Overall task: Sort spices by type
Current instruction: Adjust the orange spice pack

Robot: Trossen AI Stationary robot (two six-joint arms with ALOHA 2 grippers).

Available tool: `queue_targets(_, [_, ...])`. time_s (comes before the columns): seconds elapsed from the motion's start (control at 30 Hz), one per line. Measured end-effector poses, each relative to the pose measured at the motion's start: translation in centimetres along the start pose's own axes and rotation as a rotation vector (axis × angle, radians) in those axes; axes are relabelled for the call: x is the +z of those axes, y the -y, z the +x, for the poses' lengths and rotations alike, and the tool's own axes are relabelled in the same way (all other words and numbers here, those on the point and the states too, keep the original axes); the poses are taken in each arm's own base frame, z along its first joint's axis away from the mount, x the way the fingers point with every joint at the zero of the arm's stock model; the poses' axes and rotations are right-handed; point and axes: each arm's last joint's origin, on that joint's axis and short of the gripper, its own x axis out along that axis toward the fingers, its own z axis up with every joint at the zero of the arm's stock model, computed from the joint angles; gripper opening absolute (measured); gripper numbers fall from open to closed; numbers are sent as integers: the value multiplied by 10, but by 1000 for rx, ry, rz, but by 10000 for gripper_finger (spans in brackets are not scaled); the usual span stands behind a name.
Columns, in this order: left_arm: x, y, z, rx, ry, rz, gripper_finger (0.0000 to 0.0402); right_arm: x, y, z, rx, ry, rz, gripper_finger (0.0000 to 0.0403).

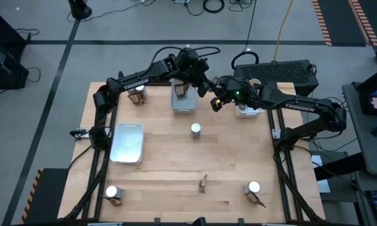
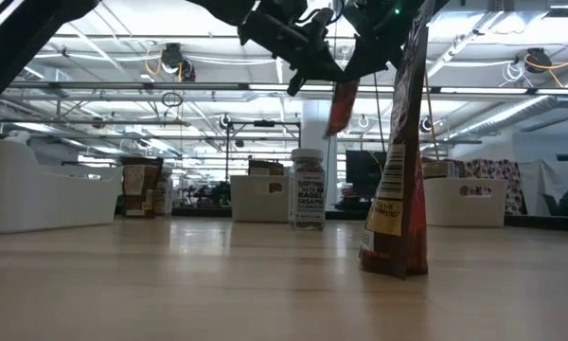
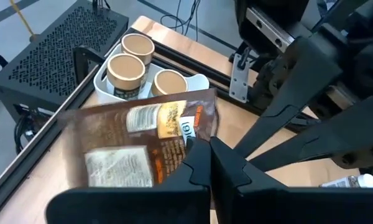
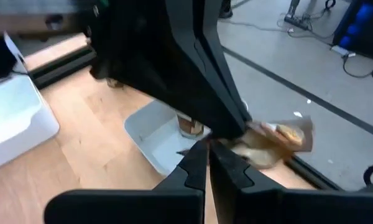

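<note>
Working over the wooden surface (image 1: 176, 157), clock directions read from its centre in the high view.

Both my arms reach in towards 12 o'clock and meet above the far edge.

White tray (image 1: 129, 143) at 9 o'clock. Grey tray (image 1: 183, 108) at 12 o'clock, brown packets standing in it. Tub tray (image 3: 198, 81) at 2 o'clock, three tan-topped tubs (image 3: 125, 70) inside.

My left claw (image 3: 202, 145) is closed flat on the edge of a brown-and-orange packet (image 3: 143, 149), which hangs in the air between the grey tray and the tub tray. My right claw (image 4: 206, 147) is fully closed just beside that pinch point, with nothing of its own in it; whether it touches the held packet I cannot tell.

Standing packet (image 1: 203, 183) at 6 o'clock, upright, alone.

White-capped centre jar (image 1: 195, 130) near the centre, upright.

Two more white-capped jars: near-left jar (image 1: 112, 191) at 7 o'clock, near-right jar (image 1: 253, 187) at 5 o'clock, each touching a dark packet.
</note>
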Motion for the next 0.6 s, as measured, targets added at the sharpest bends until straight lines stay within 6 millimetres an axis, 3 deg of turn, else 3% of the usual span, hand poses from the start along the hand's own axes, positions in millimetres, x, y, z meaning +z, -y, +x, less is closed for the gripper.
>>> queue_targets(0.6, [1,-3,-1,-22,8,28,0,-13,8,-1,-119,-111,0,0])
